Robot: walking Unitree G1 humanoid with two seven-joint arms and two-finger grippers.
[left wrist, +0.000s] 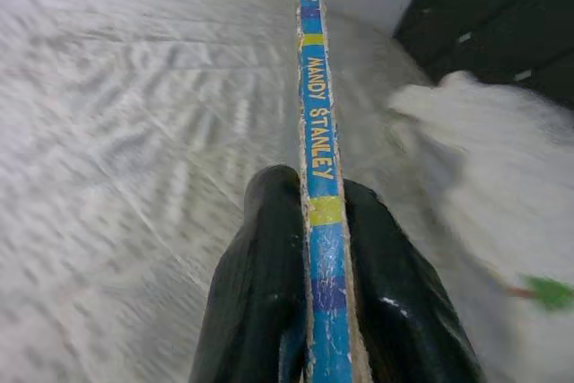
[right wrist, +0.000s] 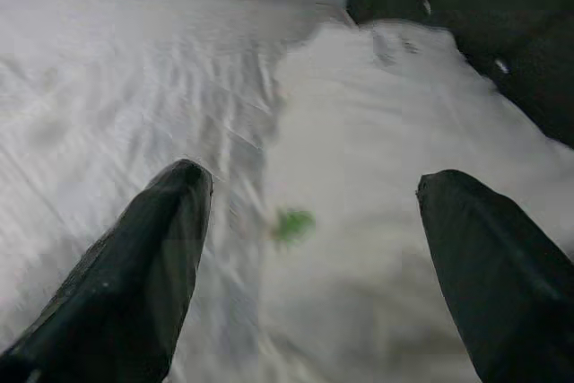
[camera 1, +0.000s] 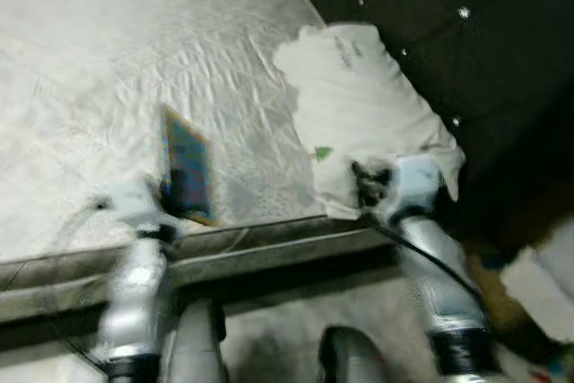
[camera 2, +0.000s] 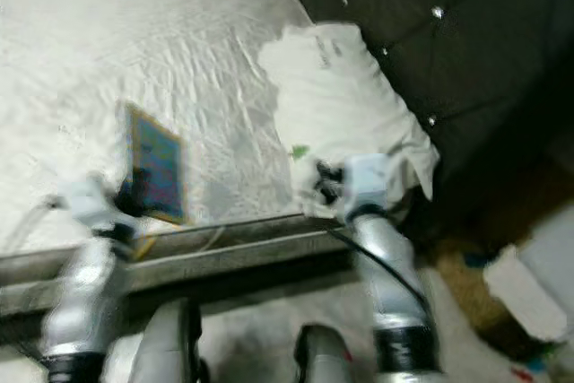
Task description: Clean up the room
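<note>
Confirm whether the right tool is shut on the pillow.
No: the right tool hangs open, its two black fingers spread wide apart above the white pillow without gripping it.

Both head views are smeared with motion, so the cover of the thin book [camera 1: 186, 168] pinched in the left gripper [left wrist: 314, 221] is only blue-green blur. Its spine runs off both ends of the wrist picture, cutting the top lettering. Ahead of the spread right gripper [right wrist: 309, 221], a small green mark [right wrist: 292, 224] on the pillow [right wrist: 395, 221] is too blurred to name.
</note>
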